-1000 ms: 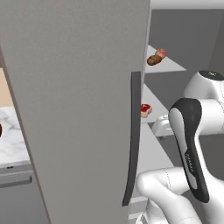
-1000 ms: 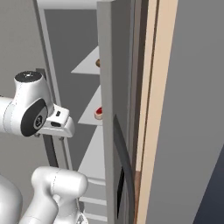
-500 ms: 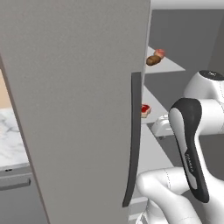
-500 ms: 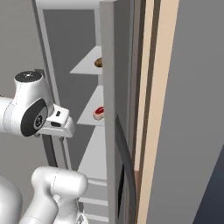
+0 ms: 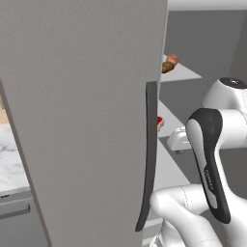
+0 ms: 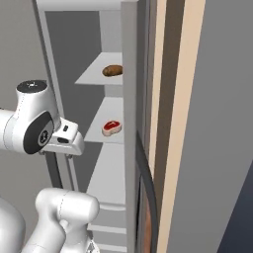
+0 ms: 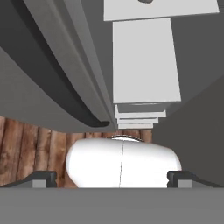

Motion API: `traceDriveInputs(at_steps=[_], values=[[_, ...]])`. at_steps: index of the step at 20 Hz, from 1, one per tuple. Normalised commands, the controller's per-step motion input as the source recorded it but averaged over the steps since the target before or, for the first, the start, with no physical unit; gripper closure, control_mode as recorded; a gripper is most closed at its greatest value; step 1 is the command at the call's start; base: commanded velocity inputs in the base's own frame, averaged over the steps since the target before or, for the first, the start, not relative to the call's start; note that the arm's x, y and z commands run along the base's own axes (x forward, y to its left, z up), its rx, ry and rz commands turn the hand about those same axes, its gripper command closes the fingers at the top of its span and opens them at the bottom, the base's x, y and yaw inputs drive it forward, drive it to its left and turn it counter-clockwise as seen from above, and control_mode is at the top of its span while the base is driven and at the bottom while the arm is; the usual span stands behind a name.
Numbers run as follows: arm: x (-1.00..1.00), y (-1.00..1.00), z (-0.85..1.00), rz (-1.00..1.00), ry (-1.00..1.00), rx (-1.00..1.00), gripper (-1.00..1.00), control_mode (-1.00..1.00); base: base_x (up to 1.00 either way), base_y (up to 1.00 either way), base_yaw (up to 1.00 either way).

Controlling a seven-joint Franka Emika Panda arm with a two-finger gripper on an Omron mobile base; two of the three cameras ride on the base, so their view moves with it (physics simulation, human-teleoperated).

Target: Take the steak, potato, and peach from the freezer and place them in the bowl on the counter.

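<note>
Claw released, freezer [image 6: 129,123] door open
The claw [image 7: 111,177] was held spread and empty, pointed down; the steak [image 6: 111,127] was seen on the middle shelf beyond it, the potato [image 6: 112,70] one shelf higher.

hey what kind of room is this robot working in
Most likely a kitchen: an open freezer with a steak and potato on its shelves, and a marble counter beside it.

Base shifts, the freezer door [image 5: 82,111] covering more of the counter [image 5: 10,161] in left base view.
</note>
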Motion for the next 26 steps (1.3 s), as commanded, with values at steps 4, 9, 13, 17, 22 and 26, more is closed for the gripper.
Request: traceDriveInputs(at_steps=[4,9,13,17,22,26], values=[[0.0,0.0,0.0,0.0,0.0,0.0,-1.0,1.0,0.69,-0.29,-0.08],[0.0,0.0,0.0,0.0,0.0,0.0,-1.0,1.0,0.62,-0.44,0.0],[0.0,0.0,0.0,0.0,0.0,0.0,-1.0,1.0,0.42,-0.7,0.04],[0.0,0.0,0.0,0.0,0.0,0.0,-1.0,1.0,0.38,-0.76,0.09],[0.0,0.0,0.0,0.0,0.0,0.0,-1.0,1.0,0.39,-0.72,0.13],[0.0,0.0,0.0,0.0,0.0,0.0,-1.0,1.0,0.34,-0.78,0.2]])
